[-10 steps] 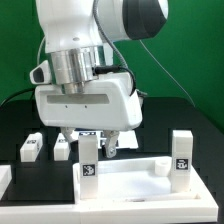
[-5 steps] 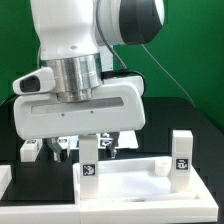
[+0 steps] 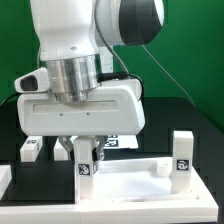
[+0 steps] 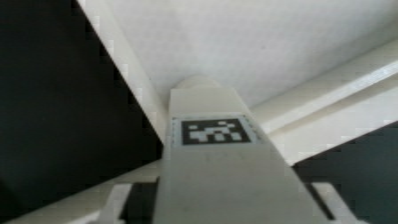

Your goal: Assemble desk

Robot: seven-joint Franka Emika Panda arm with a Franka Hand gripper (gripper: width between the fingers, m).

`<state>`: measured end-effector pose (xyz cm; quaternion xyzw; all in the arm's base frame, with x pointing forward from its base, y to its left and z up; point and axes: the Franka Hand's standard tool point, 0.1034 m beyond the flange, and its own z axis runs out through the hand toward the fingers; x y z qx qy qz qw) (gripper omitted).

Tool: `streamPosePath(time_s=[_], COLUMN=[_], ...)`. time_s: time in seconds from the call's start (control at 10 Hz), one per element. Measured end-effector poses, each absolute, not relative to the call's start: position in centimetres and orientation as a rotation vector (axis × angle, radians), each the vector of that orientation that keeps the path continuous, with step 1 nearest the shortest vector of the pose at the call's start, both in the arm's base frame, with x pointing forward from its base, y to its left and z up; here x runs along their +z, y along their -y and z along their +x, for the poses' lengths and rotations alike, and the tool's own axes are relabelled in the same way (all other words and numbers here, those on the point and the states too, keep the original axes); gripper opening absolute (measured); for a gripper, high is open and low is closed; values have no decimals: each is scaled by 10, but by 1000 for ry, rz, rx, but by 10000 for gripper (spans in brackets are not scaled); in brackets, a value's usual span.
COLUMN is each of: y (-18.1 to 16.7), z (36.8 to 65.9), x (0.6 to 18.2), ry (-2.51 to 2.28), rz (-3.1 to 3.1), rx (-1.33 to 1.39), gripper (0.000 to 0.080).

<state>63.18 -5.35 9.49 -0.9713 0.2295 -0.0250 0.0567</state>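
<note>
My gripper point(image 3: 88, 154) has come down and across toward the exterior view's left since a second ago. Back then it hung higher and a little to the right of the near leg post point(image 3: 86, 168); now my fingers straddle the top of that post, one on each side, and my broad white hand covers everything above it. The post itself has turned a little and shifted slightly left. It stands upright at the left end of the top panel point(image 3: 130, 186), its tag facing the camera. In the wrist view the same post point(image 4: 217, 150) runs up the middle between my fingers, tag sharp, with the white panel point(image 4: 329, 60) behind it. Whether my fingers are pressing on the post or only flank it I cannot tell; the picture is too soft at the contact. The second post point(image 3: 182, 152) stands upright at the panel's right end, as before. Two loose leg posts point(image 3: 30, 150) point(image 3: 63, 148) lie on the black table point(image 3: 195, 125) behind, at the left, where they were.
</note>
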Motion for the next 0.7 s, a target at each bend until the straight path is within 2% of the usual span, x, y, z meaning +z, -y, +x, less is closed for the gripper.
streamPosePath(time_s=[0.1,0.5,0.7], y=[53,52,55], z=[632,633,632], x=[95,95,94], ry=[-801,-1893,-2152], rz=[-2918,-2328,-2056], rx=[-70,4,33], gripper=[288,288,288])
